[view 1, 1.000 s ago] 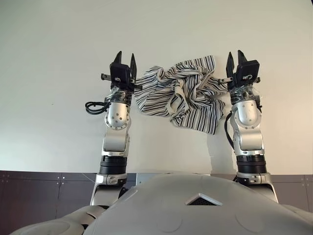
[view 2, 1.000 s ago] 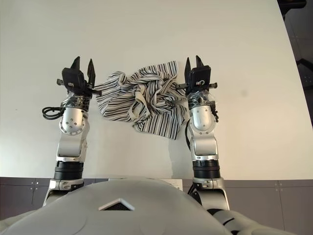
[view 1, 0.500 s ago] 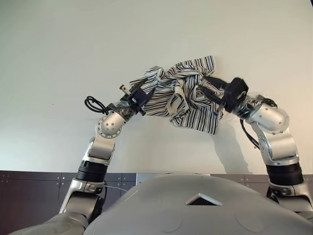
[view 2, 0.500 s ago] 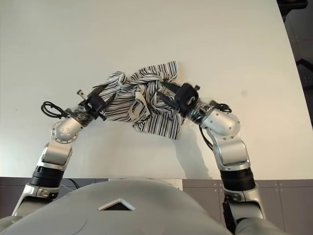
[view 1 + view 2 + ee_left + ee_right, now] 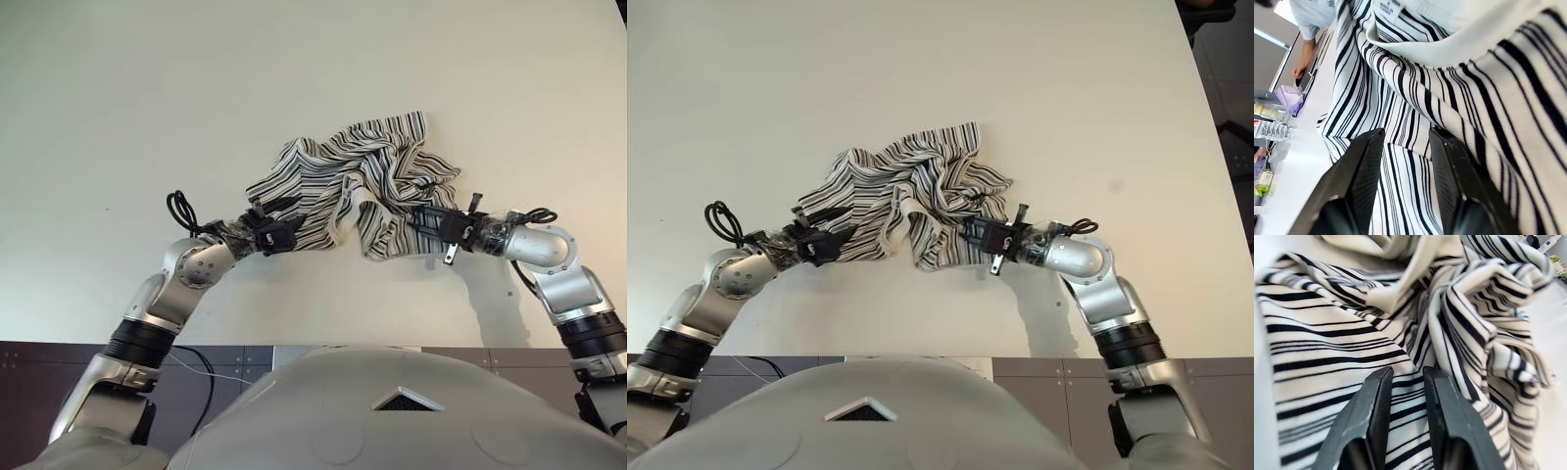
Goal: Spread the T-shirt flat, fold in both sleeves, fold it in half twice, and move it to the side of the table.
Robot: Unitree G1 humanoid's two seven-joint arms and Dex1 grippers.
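A crumpled black-and-white striped T-shirt (image 5: 343, 181) lies in a heap near the middle of the pale counter (image 5: 147, 98), its white neckband (image 5: 345, 211) turned toward the robot. The left hand (image 5: 294, 217) sits low at the garment's near left edge and the right hand (image 5: 419, 217) at its near right edge, both arms bent inward from either side. Seen from the left wrist, the dark fingers (image 5: 1366, 166) are narrowed on a fold of striped cloth just below the neckband. From the right wrist, the fingers (image 5: 1376, 401) are drawn almost together, pinching the fabric at its rumpled border.
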